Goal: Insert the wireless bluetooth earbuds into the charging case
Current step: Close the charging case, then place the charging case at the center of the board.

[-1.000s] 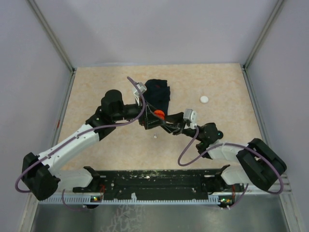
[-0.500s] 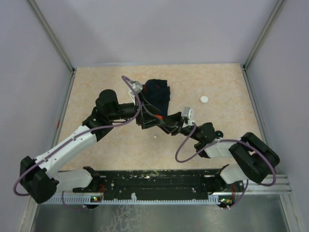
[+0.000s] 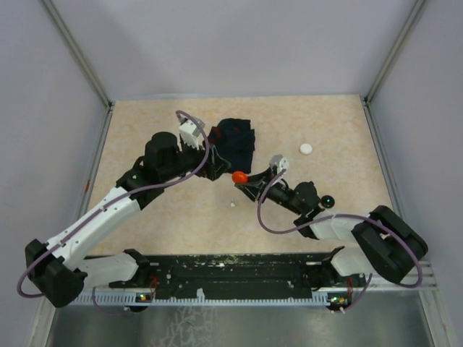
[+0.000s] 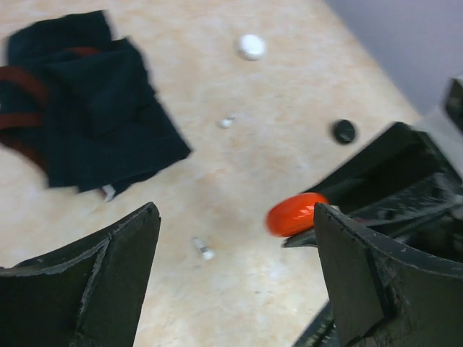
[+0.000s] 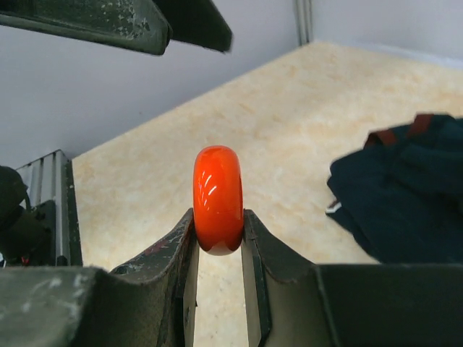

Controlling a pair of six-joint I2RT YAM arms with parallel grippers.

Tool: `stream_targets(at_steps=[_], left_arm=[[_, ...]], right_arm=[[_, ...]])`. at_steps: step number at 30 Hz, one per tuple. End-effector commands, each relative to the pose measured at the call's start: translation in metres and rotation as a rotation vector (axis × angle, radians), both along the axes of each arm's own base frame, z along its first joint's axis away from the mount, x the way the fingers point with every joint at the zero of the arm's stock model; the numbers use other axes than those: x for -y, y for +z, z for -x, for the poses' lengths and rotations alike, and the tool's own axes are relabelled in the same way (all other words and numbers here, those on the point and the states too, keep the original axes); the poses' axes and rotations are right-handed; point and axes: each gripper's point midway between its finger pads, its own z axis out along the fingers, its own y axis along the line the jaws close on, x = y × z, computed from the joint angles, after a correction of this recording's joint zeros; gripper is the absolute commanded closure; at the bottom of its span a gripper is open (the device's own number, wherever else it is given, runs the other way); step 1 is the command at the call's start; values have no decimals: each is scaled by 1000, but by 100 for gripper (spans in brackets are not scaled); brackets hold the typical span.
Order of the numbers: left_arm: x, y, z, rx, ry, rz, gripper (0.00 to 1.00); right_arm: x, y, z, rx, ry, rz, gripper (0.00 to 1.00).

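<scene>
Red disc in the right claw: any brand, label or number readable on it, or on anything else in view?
No text reads anywhere. The red disc in the right claw is plain gloss; the dark cloth shows only red trim; the white disc and black disc look blank.
Specks on the base rail: too small to read.

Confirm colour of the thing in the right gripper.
Glossy orange-red disc, pinched in the right gripper; clearest in the right wrist view.

The beige speckled table carries a crumpled dark navy cloth near 12 o'clock and a white disc at 2 o'clock. A tiny white earbud lies at 6 o'clock, and a small black disc at 4 o'clock.
</scene>
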Motion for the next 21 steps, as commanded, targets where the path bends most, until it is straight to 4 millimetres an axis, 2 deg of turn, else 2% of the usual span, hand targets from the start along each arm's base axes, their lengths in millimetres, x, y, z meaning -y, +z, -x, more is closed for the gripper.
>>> stream_targets(at_steps=[1,5,7,15,21], left_arm=[[-66,-9,-28,59,297,-249,8],[-108,-25,-40,98,464,-412,6],[-121,-32,-43,100,515,-461,5],[-147,-50,-46,87,586,-494,3],[-160,-50,-48,85,624,-496,4]], right_arm=[[19,-25,-17,-185,-150,70,100],[46,-57,-22,-349,-284,148,100],[60,-71,-23,-419,-341,177,100],[136,-124,-27,-761,-648,184,100],[184,-153,-21,-971,-828,121,100]])
